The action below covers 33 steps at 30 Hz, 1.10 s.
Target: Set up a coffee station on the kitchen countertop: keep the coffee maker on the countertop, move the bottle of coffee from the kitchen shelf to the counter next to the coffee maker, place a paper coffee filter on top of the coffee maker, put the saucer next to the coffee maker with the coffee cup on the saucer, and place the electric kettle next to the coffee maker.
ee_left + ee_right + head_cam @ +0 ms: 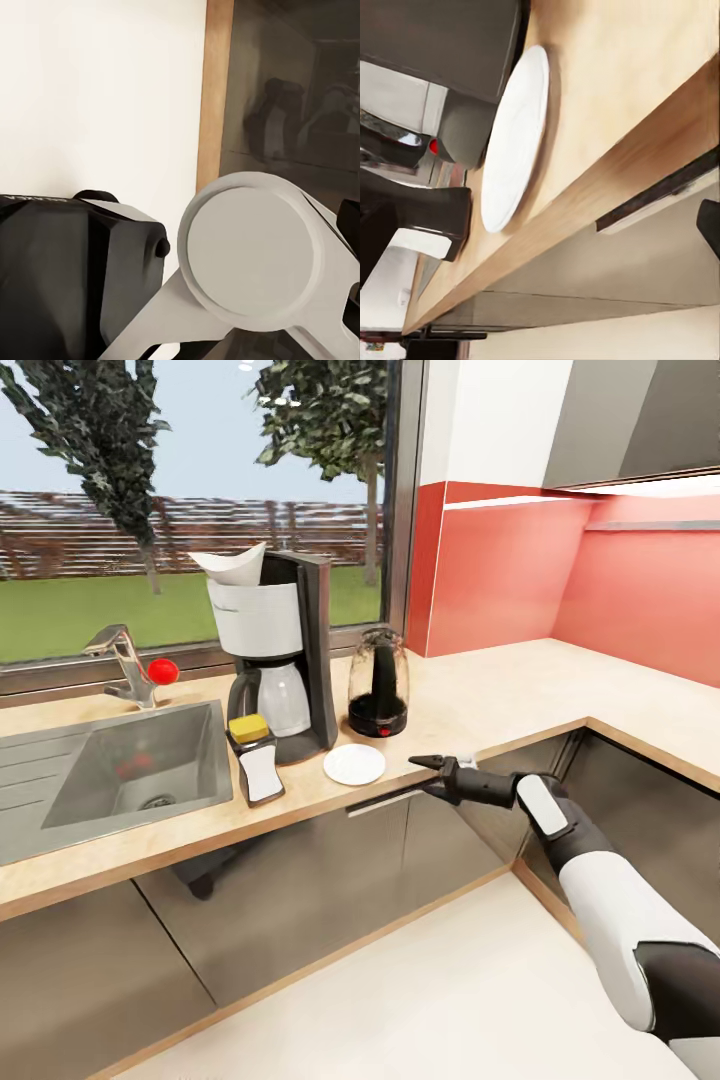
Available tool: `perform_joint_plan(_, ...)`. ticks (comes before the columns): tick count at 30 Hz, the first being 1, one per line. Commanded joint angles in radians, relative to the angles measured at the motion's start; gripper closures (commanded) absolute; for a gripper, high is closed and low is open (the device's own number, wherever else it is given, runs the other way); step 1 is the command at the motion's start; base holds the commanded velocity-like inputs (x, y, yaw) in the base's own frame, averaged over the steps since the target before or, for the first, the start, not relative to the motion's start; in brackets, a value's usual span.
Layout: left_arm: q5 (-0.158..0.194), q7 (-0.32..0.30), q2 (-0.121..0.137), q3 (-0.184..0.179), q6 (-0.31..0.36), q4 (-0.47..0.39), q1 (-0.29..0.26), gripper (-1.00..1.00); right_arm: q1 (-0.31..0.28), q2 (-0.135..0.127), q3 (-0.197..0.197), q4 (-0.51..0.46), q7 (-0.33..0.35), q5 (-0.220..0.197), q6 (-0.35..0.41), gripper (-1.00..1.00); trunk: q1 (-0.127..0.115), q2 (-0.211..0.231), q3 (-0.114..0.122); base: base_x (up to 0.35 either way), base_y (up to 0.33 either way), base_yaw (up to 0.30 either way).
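On the light wood-grain countertop, the thin, brittle round white saucer is best lifted by its rim; the right gripper's opening cannot be told.

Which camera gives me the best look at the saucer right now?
The head view: the whole round saucer lies on the countertop before the coffee maker and electric kettle. The right wrist view shows it edge-on, foreshortened.

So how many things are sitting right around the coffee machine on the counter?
3. The bottle of coffee stands at the front left of the coffee maker, the saucer lies at its front right, and the electric kettle stands on its right. More may hide behind.
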Motion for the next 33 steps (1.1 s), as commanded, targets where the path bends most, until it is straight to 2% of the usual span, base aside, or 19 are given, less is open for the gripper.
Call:
perform_joint_plan(1, 0.009, -0.003, 0.000, -0.009, 0.011, 0.000, 0.000, -1.00, 0.005, -0.008, 0.001, 0.000, 0.024, 0.005, 0.001, -1.00, 0.000, 0.000, -0.001, 0.000, 0.000, 0.000)
perform_joint_plan(4, 0.009, -0.003, 0.000, -0.009, 0.011, 0.000, 0.000, -1.00, 0.050, -0.054, 0.003, -0.004, 0.101, 0.007, -0.038, -1.00, 0.000, 0.000, -0.001, 0.000, 0.000, 0.000)
perform_joint_plan(7, 0.009, -0.003, 0.000, -0.009, 0.011, 0.000, 0.000, -1.00, 0.102, -0.109, 0.007, -0.005, 0.232, 0.018, -0.093, -1.00, 0.000, 0.000, -0.001, 0.000, 0.000, 0.000)
perform_joint_plan(11, 0.009, -0.003, 0.000, -0.009, 0.011, 0.000, 0.000, -1.00, 0.151, -0.131, 0.009, -0.005, 0.308, 0.083, -0.113, -1.00, 0.000, 0.000, -0.001, 0.000, 0.000, 0.000)
perform_joint_plan(12, 0.009, -0.003, 0.000, -0.009, 0.011, 0.000, 0.000, -1.00, 0.164, -0.134, 0.009, -0.005, 0.324, 0.107, -0.118, -1.00, 0.000, 0.000, -0.001, 0.000, 0.000, 0.000)
perform_joint_plan(13, 0.009, -0.003, 0.000, -0.008, 0.011, 0.000, 0.000, -1.00, 0.193, -0.141, 0.009, -0.004, 0.358, 0.156, -0.135, -1.00, 0.000, 0.000, -0.001, 0.000, 0.000, 0.000)
perform_joint_plan(14, 0.009, -0.003, 0.000, -0.007, 0.011, 0.000, 0.000, -1.00, 0.246, -0.147, 0.009, -0.002, 0.415, 0.230, -0.185, -1.00, 0.000, 0.000, -0.001, 0.000, 0.000, 0.000)
perform_joint_plan(16, 0.009, -0.003, 0.000, -0.006, 0.011, 0.000, 0.000, -1.00, 0.287, -0.150, 0.009, 0.000, 0.450, 0.282, -0.229, -1.00, 0.000, 0.000, -0.001, 0.000, 0.000, 0.000)
perform_joint_plan(17, 0.009, -0.003, 0.000, -0.005, 0.010, 0.000, 0.000, -1.00, 0.361, -0.151, 0.010, 0.008, 0.482, 0.371, -0.293, -1.00, 0.000, 0.000, -0.001, 0.000, 0.000, 0.000)
perform_joint_plan(19, 0.009, -0.003, 0.000, -0.004, 0.010, 0.000, 0.000, -1.00, 0.416, -0.152, 0.010, 0.019, 0.494, 0.434, -0.333, -1.00, 0.000, 0.000, -0.001, 0.000, 0.000, 0.000)
perform_joint_plan(21, 0.009, -0.003, 0.000, -0.003, 0.009, -0.001, 0.000, -1.00, 0.522, -0.152, 0.009, 0.057, 0.507, 0.526, -0.431, -1.00, 0.000, 0.000, -0.001, 0.000, 0.000, 0.000)
perform_joint_plan(22, 0.009, -0.003, 0.000, -0.002, 0.009, -0.001, 0.000, -1.00, 0.547, -0.153, 0.008, 0.070, 0.509, 0.540, -0.460, -1.00, 0.000, 0.000, -0.001, 0.000, 0.000, 0.000)
perform_joint_plan(23, 0.009, -0.003, 0.000, 0.007, 0.009, -0.001, 0.000, -1.00, 0.597, -0.153, 0.007, 0.108, 0.512, 0.560, -0.532, -1.00, 0.000, 0.000, -0.001, 0.000, 0.000, 0.000)
perform_joint_plan(24, 0.009, -0.003, 0.000, 0.014, 0.008, -0.001, 0.000, -1.00, 0.619, -0.153, 0.007, 0.129, 0.513, 0.568, -0.568, -1.00, 0.000, 0.000, -0.001, 0.000, 0.000, 0.000)
perform_joint_plan(25, 0.009, -0.003, 0.000, 0.033, 0.008, -0.001, 0.000, -1.00, 0.656, -0.154, 0.007, 0.189, 0.512, 0.579, -0.644, -1.00, 0.000, 0.000, -0.001, 0.000, 0.000, 0.000)
perform_joint_plan(27, 0.009, -0.003, 0.000, 0.056, 0.008, -0.001, 0.000, -1.00, 0.689, -0.156, 0.008, 0.285, 0.505, 0.589, -0.742, -1.00, 0.000, 0.000, -0.001, 0.000, 0.000, 0.000)
perform_joint_plan(29, 0.009, -0.003, -0.002, 0.065, 0.007, -0.001, 0.000, -1.00, 0.701, -0.157, 0.009, 0.347, 0.494, 0.593, -0.798, -1.00, 0.000, 0.000, -0.001, 0.000, 0.000, 0.000)
perform_joint_plan(30, 0.009, -0.001, -0.009, 0.072, 0.004, -0.001, 0.000, -1.00, 0.710, -0.158, 0.010, 0.405, 0.475, 0.597, -0.854, -1.00, 0.000, 0.000, -0.001, 0.000, 0.000, 0.000)
perform_joint_plan(33, 0.009, 0.019, -0.018, 0.077, -0.018, -0.001, 0.000, -1.00, 0.716, -0.158, 0.011, 0.477, 0.443, 0.615, -0.926, -1.00, 0.000, 0.000, -0.001, 0.000, 0.000, 0.000)
